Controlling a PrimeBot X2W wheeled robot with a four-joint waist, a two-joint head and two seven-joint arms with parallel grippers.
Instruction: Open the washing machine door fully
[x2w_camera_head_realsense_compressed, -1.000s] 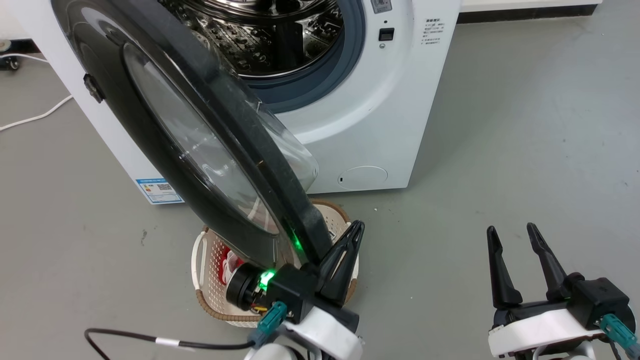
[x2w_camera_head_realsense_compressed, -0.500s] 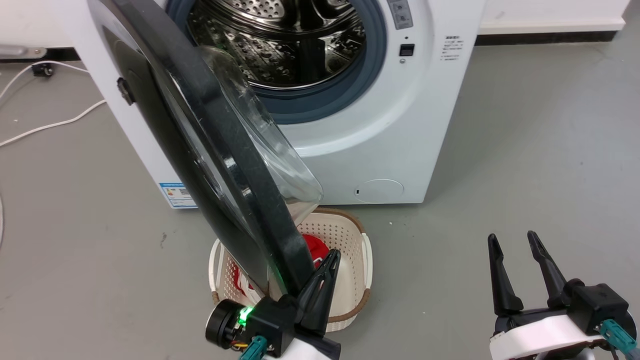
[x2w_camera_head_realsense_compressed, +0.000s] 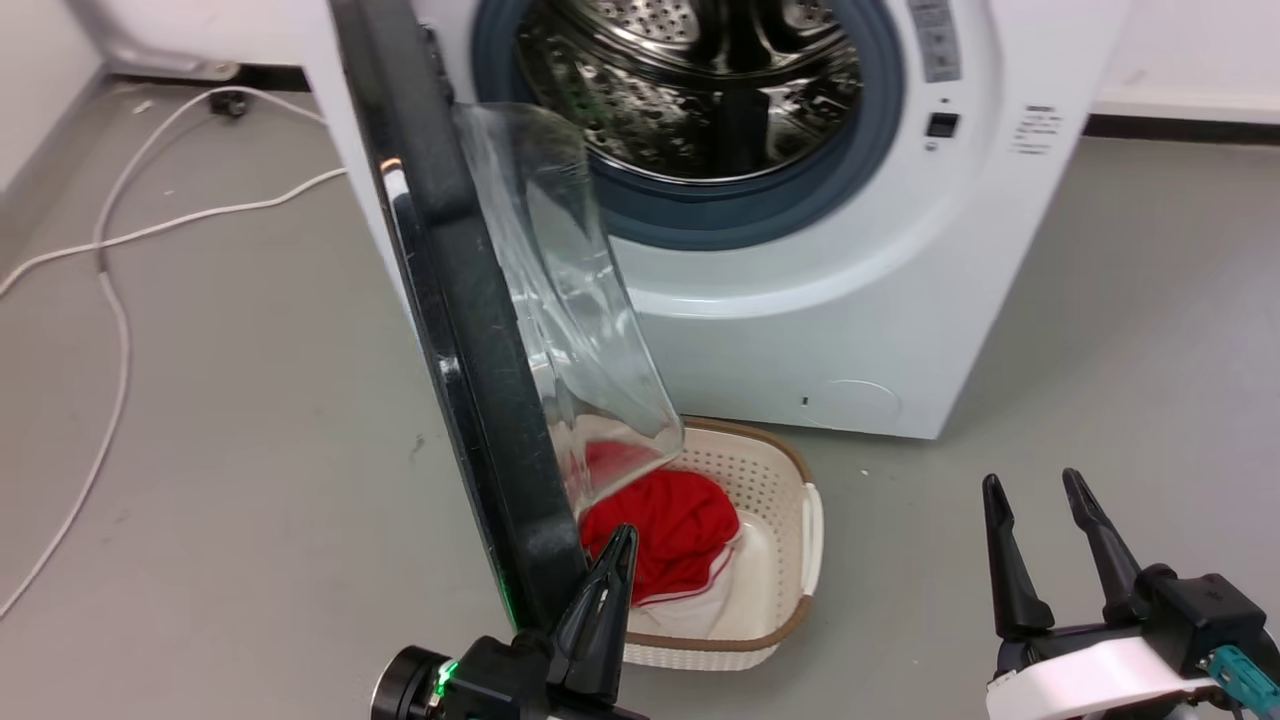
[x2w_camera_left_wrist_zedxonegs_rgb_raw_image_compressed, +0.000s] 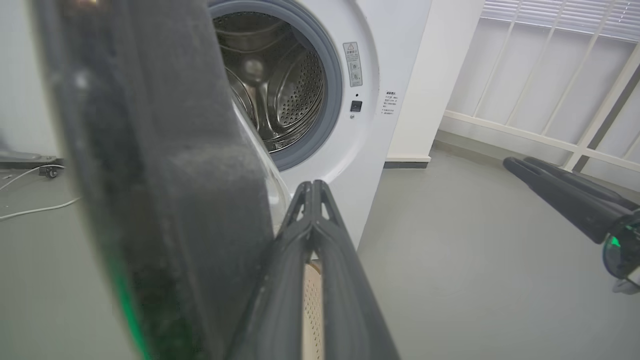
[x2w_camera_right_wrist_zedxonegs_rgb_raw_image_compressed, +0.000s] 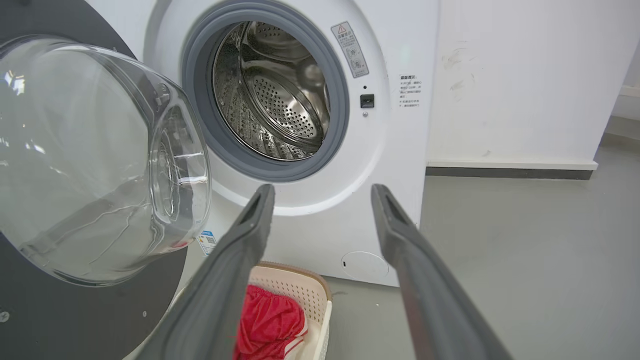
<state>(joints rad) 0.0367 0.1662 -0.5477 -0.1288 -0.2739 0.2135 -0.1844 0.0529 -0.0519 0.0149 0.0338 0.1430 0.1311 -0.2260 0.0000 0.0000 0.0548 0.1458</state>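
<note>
One washing machine door (x2w_camera_head_realsense_compressed: 470, 330): I am judging it rigid, slick; pushing its rim suits
Left end effector (x2w_camera_head_realsense_compressed: 608, 565): pinching closed beside that rim
Right end effector (x2w_camera_head_realsense_compressed: 1045, 545): gaping, empty

A smooth grey floor (x2w_camera_head_realsense_compressed: 230, 420) spreads under even light, white cables (x2w_camera_head_realsense_compressed: 210, 213) trailing across the head view's upper left, a white wall (x2w_camera_right_wrist_zedxonegs_rgb_raw_image_compressed: 500, 75) with dark skirting (x2w_camera_right_wrist_zedxonegs_rgb_raw_image_compressed: 505, 173) behind, and slatted blinds (x2w_camera_left_wrist_zedxonegs_rgb_raw_image_compressed: 565, 17) at the left wrist view's upper right.

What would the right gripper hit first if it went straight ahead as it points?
Probably the white front of the washing machine, just below the drum opening. The open right gripper has nothing nearer in line, though depth is unclear.
</note>
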